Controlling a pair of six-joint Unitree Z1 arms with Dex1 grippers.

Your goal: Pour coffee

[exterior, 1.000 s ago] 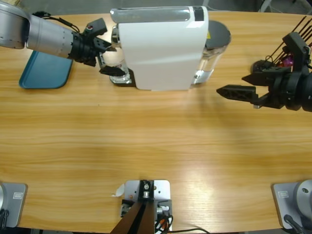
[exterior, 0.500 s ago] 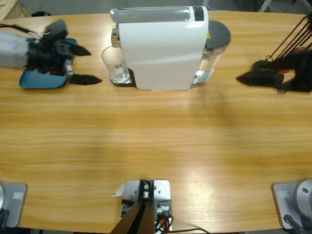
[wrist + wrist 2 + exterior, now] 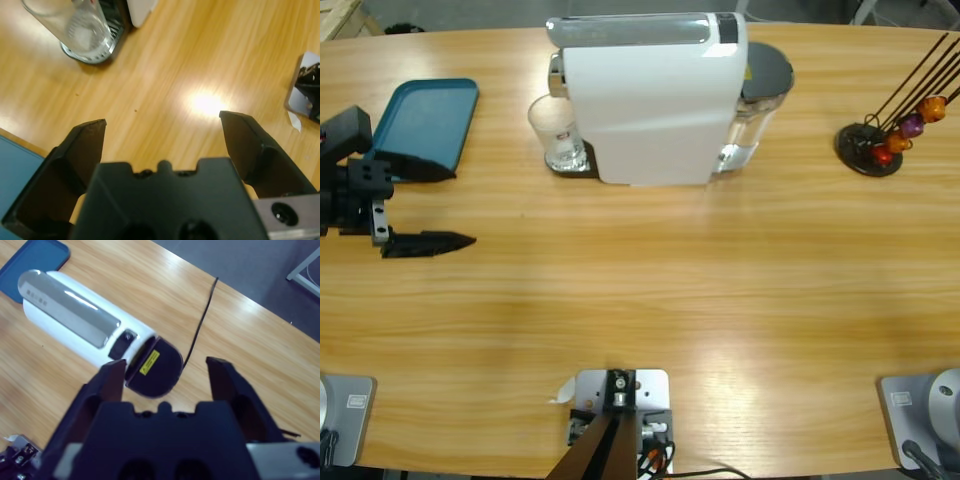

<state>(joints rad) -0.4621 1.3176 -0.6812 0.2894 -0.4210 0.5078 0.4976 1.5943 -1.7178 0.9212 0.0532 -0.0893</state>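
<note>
Two grippers empty | left gripper (image 3: 428, 205) fingers wide, left edge, over wooden worktop (image 3: 670, 280) | right gripper (image 3: 165, 375) fingers wide, off to the right of white coffee machine (image 3: 80, 322)

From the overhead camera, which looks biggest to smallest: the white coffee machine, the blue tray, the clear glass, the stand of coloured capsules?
1. White boxy coffee machine, by far.
2. Blue rectangular tray.
3. and 4. Clear glass tumbler and black wire capsule stand: their footprints look alike, so no ranking.

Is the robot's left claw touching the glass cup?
Apart. In the high view the left gripper sits open near the table's left edge beside the blue tray, with bare wood between it and the glass at the coffee machine.
</note>
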